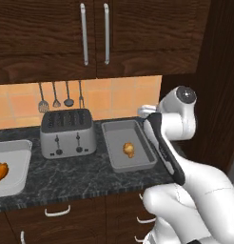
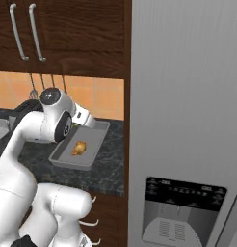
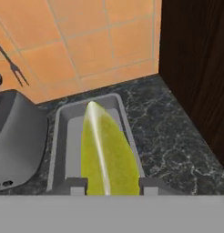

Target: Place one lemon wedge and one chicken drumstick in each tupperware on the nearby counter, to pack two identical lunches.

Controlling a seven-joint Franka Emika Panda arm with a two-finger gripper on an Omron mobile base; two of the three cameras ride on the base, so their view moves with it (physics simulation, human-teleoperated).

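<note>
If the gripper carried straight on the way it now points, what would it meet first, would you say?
The gripper, shut on the lemon wedge, points down into the tupperware beside the toaster. Going straight on, the wedge would probably touch the tray's floor first, near its far end, though depth is hard to judge.

Toaster (image 1: pixel 67 132) on the desk (image 1: pixel 85 174), against the tiled wall. Just right of the toaster, on the same desk, a tupperware (image 1: pixel 128 145), with a chicken drumstick (image 1: pixel 129 150) lying in its middle. Well left of the toaster, a second tupperware (image 1: pixel 16 164), cut by the frame edge, with another drumstick (image 1: pixel 0 172) inside. Behind and above the toaster, utensils (image 1: pixel 61 96) hanging on the wall. Above the far end of the tupperware right of the toaster, the claw (image 3: pixel 109 189), closed on a lemon wedge (image 3: pixel 107 152). Right of that tupperware, past a strip of bare desk, a tall cabinet side (image 3: pixel 196 68); farther right still, the refrigerator (image 2: pixel 188 120).
</note>
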